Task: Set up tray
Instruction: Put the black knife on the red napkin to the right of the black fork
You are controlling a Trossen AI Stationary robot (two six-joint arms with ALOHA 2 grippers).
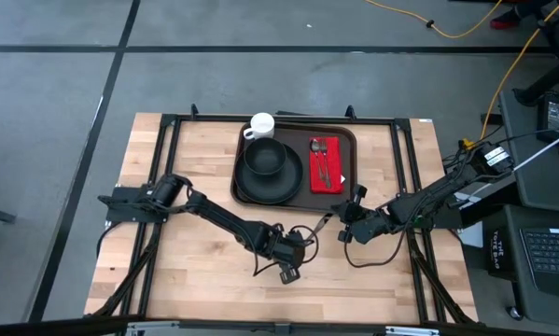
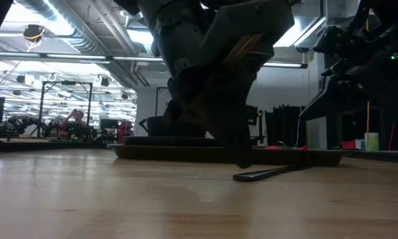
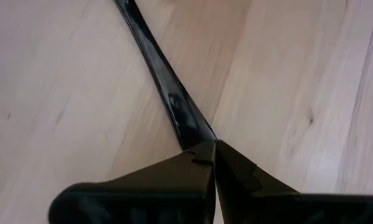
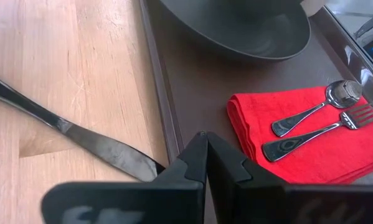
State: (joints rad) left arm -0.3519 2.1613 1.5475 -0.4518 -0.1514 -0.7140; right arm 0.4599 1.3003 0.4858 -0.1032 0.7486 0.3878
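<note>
Tray [image 1: 347, 140] at tabletop [image 1: 186, 271] far edge: plate, bowl, mug, napkin w/ spoon+fork on. Knife [image 4: 74, 137] left, off tray. L hand [image 1: 293, 257] shut, empty, at knife end; R hand [image 1: 347, 224] pressed together, empty.

My left gripper [image 3: 213, 149] hides the near end of the knife [image 3: 167, 93], whose far end runs out of frame. Beyond my right gripper [image 4: 205, 140], the plate [image 4: 236, 25] and fork [image 4: 317, 130] are cut off.
</note>
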